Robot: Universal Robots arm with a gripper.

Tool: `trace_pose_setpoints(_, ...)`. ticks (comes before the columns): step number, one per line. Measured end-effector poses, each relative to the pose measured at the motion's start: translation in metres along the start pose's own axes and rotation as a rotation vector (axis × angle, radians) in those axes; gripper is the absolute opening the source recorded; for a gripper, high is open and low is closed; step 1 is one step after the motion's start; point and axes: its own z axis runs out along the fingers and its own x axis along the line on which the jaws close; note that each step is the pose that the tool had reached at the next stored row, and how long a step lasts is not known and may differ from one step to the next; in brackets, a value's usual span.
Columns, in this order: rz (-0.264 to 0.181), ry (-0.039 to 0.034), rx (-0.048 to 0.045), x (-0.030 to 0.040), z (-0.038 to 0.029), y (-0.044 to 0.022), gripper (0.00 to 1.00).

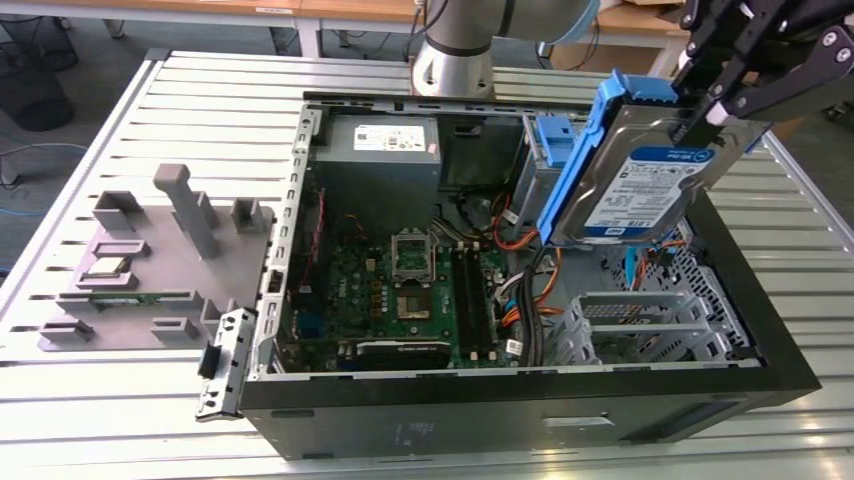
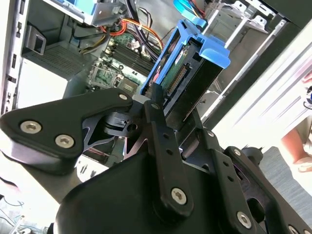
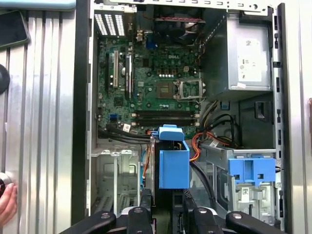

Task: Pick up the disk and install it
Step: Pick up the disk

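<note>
**Disk aloft in the gripper, hanging over the open case**

The gripper (image 1: 701,120) is clamping the disk (image 1: 641,185) by one end, and in the exterior view the drive is hanging in the air, tilted, with its white-and-blue label facing the camera. Its blue rails (image 1: 587,140) are running along the edges, one of them standing up towards the exterior view's left.

In the second wrist view the black fingers (image 2: 157,114) are pinching either side of the drive, closed tight on it, with its connector edge turned toward the gripper.

Below it the computer case (image 1: 534,400) is lying on its side with the cover off, resting on the slatted metal table (image 1: 187,90). The disk is hovering over the exterior view's right part of that case, above the cables and near the bare metal drive cage (image 1: 641,318), clear of both.

The green motherboard (image 1: 387,300) is showing in the middle of the case, and the grey power supply (image 1: 380,160) is sitting at the far end.

In the first wrist view, looking straight down, the drive is showing edge-on. Beside it, a lone blue bracket (image 3: 251,170) is sitting in a metal bay.

A grey fixture (image 1: 147,270) is lying on the table towards the exterior view's left, just beside the case. A person's hand (image 3: 6,202) is showing at the table's edge in the first wrist view.
</note>
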Motion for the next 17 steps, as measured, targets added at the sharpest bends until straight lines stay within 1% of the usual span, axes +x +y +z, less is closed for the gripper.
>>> trace_pose_setpoints(17, 0.000, 0.0000, 0.0000, 0.0258, -0.0019, -0.0003, 0.35)
